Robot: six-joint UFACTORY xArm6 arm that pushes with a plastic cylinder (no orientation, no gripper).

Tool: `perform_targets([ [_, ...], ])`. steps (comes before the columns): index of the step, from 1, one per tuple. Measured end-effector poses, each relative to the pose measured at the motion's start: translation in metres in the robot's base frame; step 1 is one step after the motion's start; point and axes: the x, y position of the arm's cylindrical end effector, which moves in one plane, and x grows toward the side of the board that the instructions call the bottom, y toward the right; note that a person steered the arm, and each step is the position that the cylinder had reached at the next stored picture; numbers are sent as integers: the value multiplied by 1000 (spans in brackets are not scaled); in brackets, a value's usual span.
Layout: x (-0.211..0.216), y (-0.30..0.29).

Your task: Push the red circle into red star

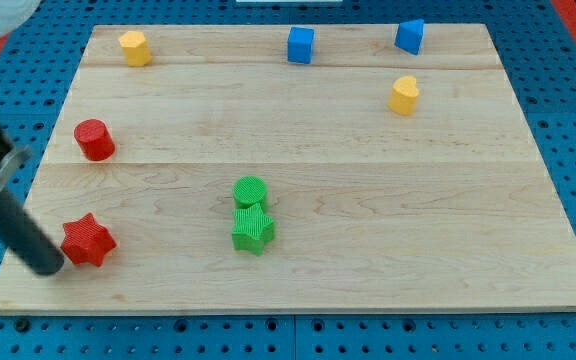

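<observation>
The red circle (94, 139) stands near the board's left edge, at mid height. The red star (88, 240) lies below it, near the bottom left corner of the board. My tip (48, 267) rests on the board just left of the red star, touching or almost touching its lower left side. The dark rod slants up to the view's left edge. The red circle and red star are well apart.
A green circle (251, 190) sits against a green star (253, 229) at the board's lower middle. A yellow block (135, 47) is at the top left, a blue cube (300, 45) at top centre, a blue block (410, 36) and a yellow block (403, 95) at the top right.
</observation>
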Motion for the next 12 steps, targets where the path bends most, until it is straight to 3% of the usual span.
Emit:
perform_targets([
  [1, -44, 60],
  [2, -62, 78],
  [4, -43, 95],
  [6, -68, -43],
  [7, -128, -50],
  [8, -164, -19],
  [10, -74, 167],
  [11, -91, 198],
  [12, -160, 182],
])
